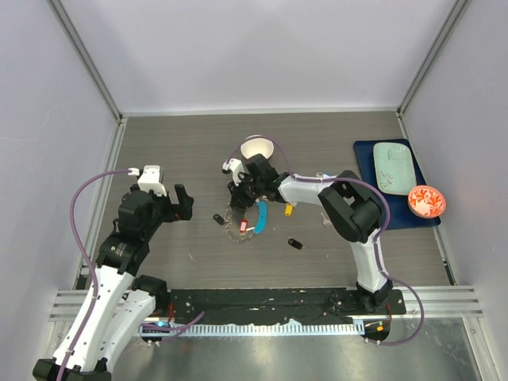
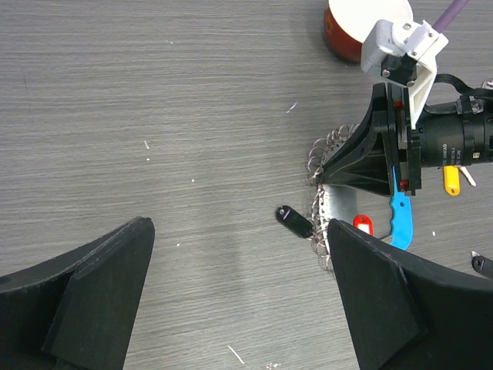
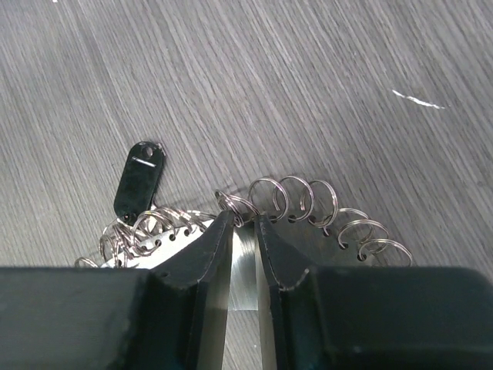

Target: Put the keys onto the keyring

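Fingers of your left gripper stand wide apart and hold nothing. From overhead it hangs over bare table, left of the keys and well apart from them.

Right of it, a black-tagged key lies flat on the wood, just beside the left edge of the keyring. The keyring rests flat near the middle of the table, and many small silvery rings fringe its edge.

Your right gripper is down on the far edge of the keyring, pointing towards the left side of the table. Its jaws are narrow, with only a slim gap between them. A strip of silver metal shows through that gap, and one small ring sits at the tips. You cannot tell from these views whether the jaws actually clamp the metal.

A red-tagged key lies on the keyring's right part, touching or nearly touching the curved blue tag. Further right sits a yellow-tagged key, and nearer you a second black-tagged key lies alone.

Behind the right gripper stands a white bowl. At the far right, a blue mat carries a pale green plate and a red bowl.
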